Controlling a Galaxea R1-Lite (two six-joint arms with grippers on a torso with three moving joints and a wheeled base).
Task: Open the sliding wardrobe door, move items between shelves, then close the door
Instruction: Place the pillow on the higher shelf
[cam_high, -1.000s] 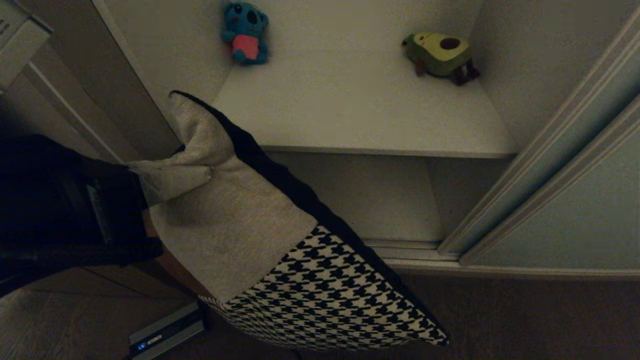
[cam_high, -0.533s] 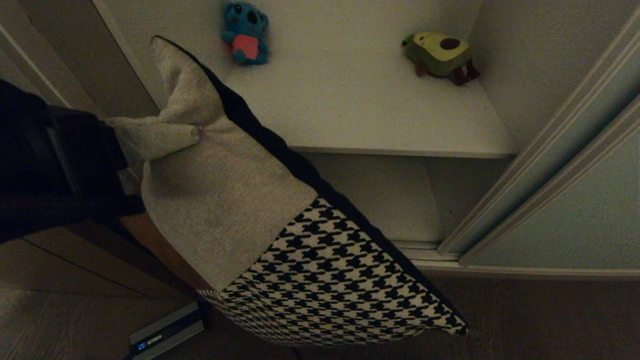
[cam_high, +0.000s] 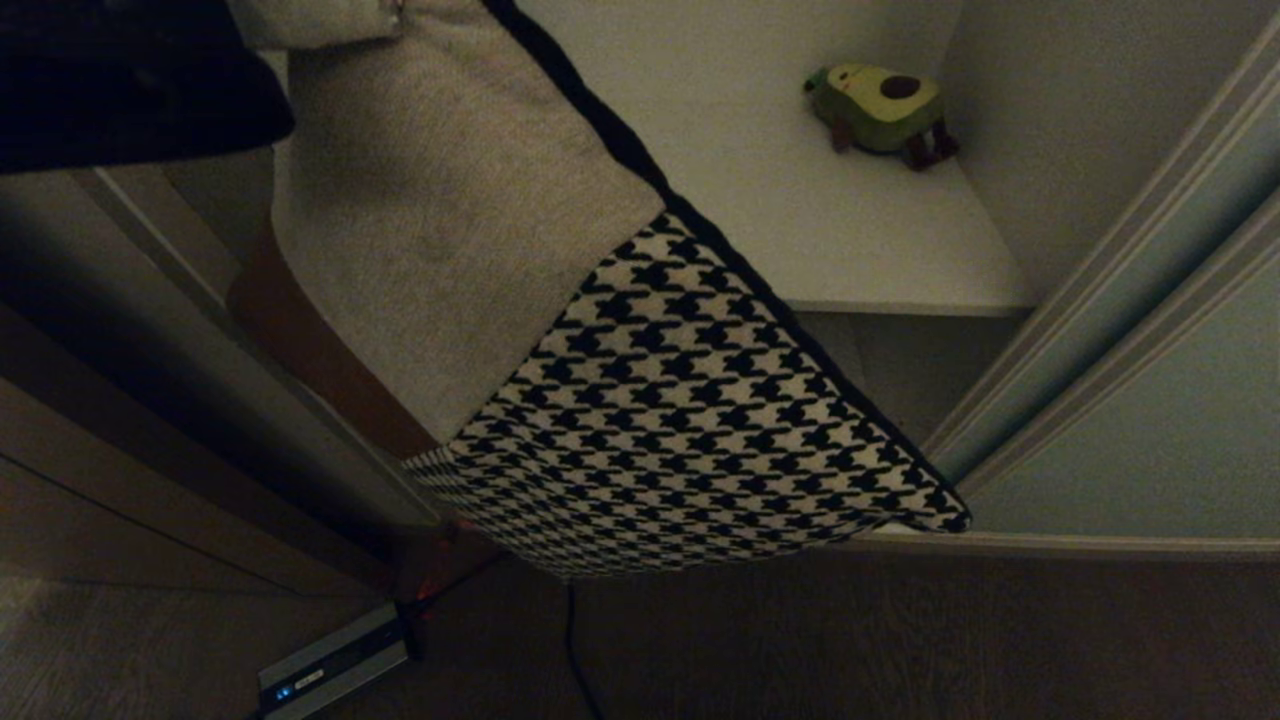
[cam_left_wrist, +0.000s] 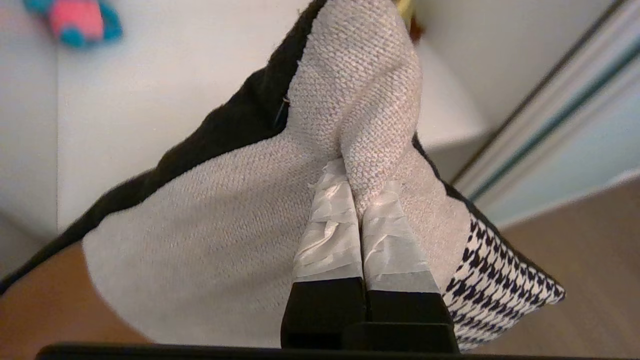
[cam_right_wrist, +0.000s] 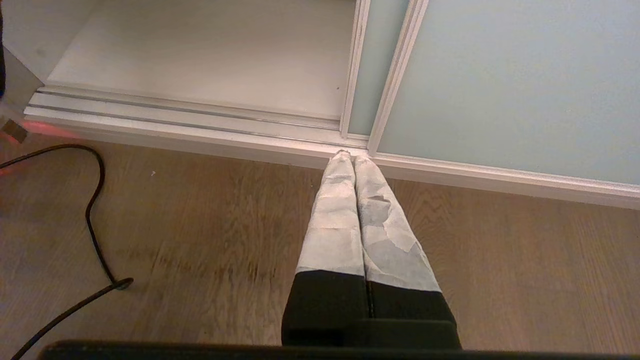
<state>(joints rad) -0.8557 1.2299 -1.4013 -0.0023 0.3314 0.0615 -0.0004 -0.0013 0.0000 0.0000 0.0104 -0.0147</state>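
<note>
Left end effector (cam_left_wrist: 356, 175) pinches a bunched fold in the plain cream end of the houndstooth cushion (cam_high: 640, 380), which hangs in the air in front of the open wardrobe, its patterned corner lowest, overlapping the front edge of the upper shelf (cam_high: 850, 230). An avocado plush (cam_high: 880, 105) sits at the back of that shelf. Right end effector (cam_right_wrist: 354, 159), fingers pressed together and empty, hangs over the wood floor (cam_right_wrist: 200, 225) near the rail of the sliding wardrobe door (cam_right_wrist: 510, 80).
</note>
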